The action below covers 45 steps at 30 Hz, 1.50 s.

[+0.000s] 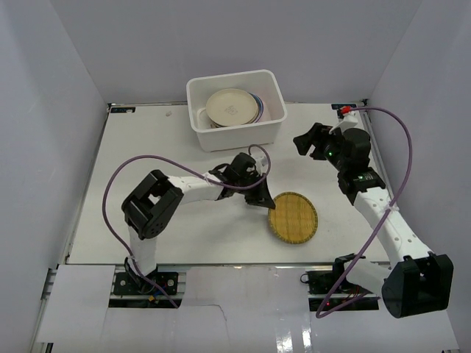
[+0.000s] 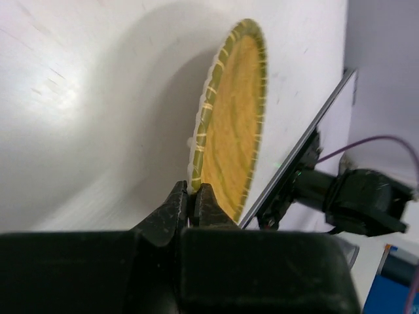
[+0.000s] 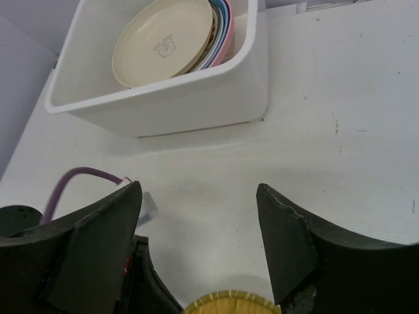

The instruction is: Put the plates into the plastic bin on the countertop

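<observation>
My left gripper (image 2: 194,198) is pinched shut on the rim of the yellow woven plate (image 2: 232,124). The plate extends away from my fingertips toward the right arm's side, low over the countertop (image 1: 147,147). The plastic bin (image 1: 239,136), with a cream plate (image 1: 229,107) topmost inside, lies behind my wrist at the far edge. My right gripper (image 1: 313,141) hovers near the bin, spread wide and empty.
</observation>
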Each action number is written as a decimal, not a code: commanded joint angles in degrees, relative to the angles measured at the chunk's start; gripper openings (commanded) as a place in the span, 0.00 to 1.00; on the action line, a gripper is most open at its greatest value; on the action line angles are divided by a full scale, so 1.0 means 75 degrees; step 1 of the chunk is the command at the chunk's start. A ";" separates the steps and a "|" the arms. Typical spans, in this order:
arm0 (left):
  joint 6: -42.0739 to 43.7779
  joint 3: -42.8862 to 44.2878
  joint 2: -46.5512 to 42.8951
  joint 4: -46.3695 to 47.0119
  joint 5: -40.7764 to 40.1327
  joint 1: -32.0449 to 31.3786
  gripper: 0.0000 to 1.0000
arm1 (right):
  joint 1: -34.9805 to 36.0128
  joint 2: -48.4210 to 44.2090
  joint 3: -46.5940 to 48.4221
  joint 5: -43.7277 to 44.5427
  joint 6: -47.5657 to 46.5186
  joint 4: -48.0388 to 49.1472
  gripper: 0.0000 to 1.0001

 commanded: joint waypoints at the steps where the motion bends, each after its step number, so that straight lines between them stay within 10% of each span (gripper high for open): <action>1: -0.0102 0.0235 -0.1325 0.0370 0.0277 0.0866 0.00 | -0.0302 -0.0433 0.0505 -0.0581 0.0310 0.0323 0.80; 10: -0.0665 0.3662 -0.0906 0.0172 0.1990 0.3033 0.00 | -0.0373 -0.0704 0.1010 -0.0136 0.0170 0.0112 0.86; 23: 0.0015 0.7125 0.1672 -0.2008 -0.0740 0.4910 0.00 | -0.0338 -0.0071 0.0857 -0.0557 0.0135 0.0030 0.87; 26: 0.0050 0.7605 0.2070 -0.2113 -0.0307 0.5051 0.34 | -0.0291 0.0011 0.0857 -0.0663 0.0193 0.0053 0.86; 27: 0.0085 0.7990 0.2339 -0.2242 -0.0237 0.5074 0.59 | -0.0279 0.0034 0.0857 -0.0709 0.0205 0.0054 0.87; 31: 0.0260 0.8263 0.2389 -0.2571 -0.0049 0.5121 0.98 | -0.0174 0.0058 0.0845 -0.0687 0.0228 0.0054 0.87; 45: 0.2029 0.4435 -0.2178 -0.2408 -0.2039 0.4175 0.98 | 0.0389 -0.0070 0.1114 -0.0206 0.0346 0.0323 0.90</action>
